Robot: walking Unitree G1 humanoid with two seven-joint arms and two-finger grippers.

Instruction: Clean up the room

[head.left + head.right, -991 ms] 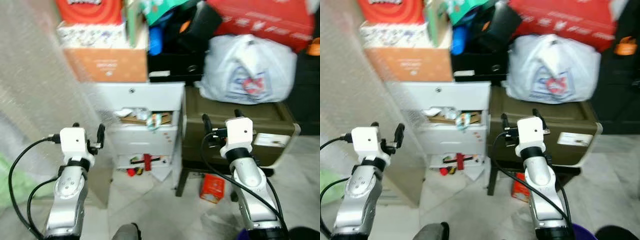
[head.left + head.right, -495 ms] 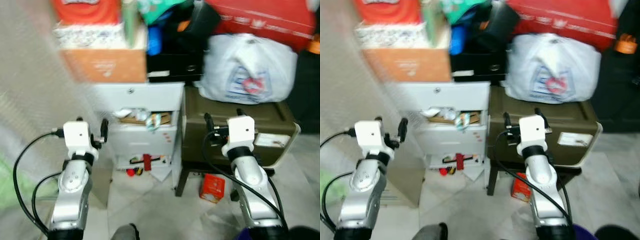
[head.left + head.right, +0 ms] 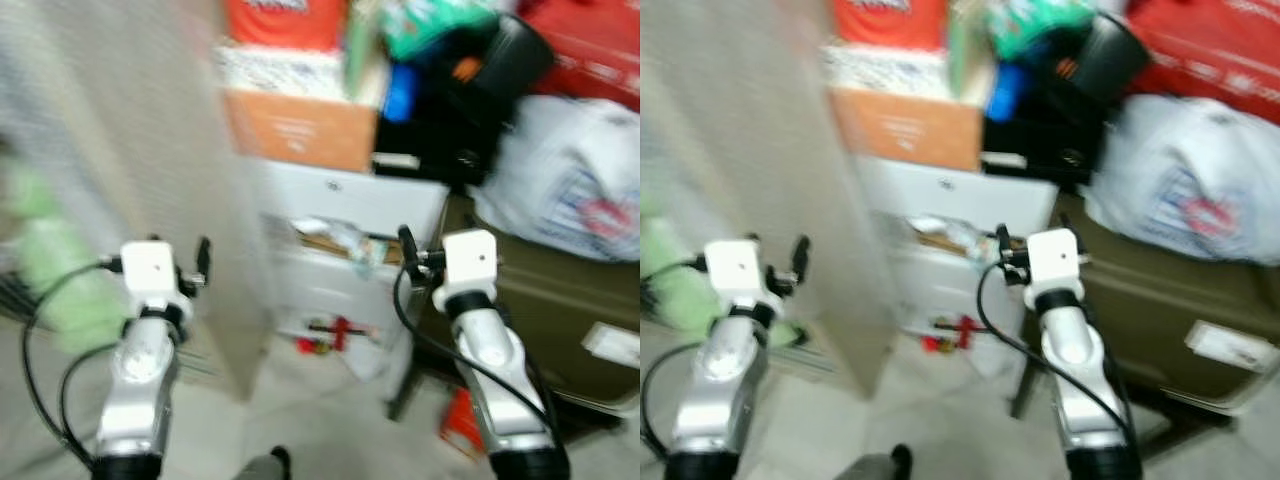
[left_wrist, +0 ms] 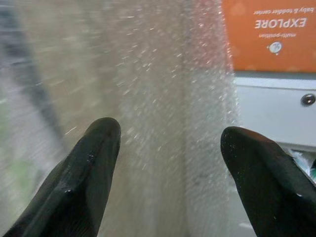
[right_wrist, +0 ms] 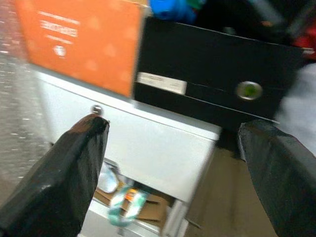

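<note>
Both grippers are up in front of the robot with nothing in them. The left gripper (image 4: 165, 163), at lower left of the head view, has its fingers spread wide and faces a tall panel wrapped in bubble wrap (image 3: 130, 130). The right gripper (image 5: 173, 163) sits mid-frame, also spread apart, aimed at the white drawer unit (image 3: 350, 250), whose open drawers spill paper clutter. An orange box (image 3: 300, 130) sits on top, a black box (image 5: 212, 74) beside it. At right, a white plastic bag (image 3: 570, 180) rests on an olive chest (image 3: 560, 310). Everything's blurry.
</note>
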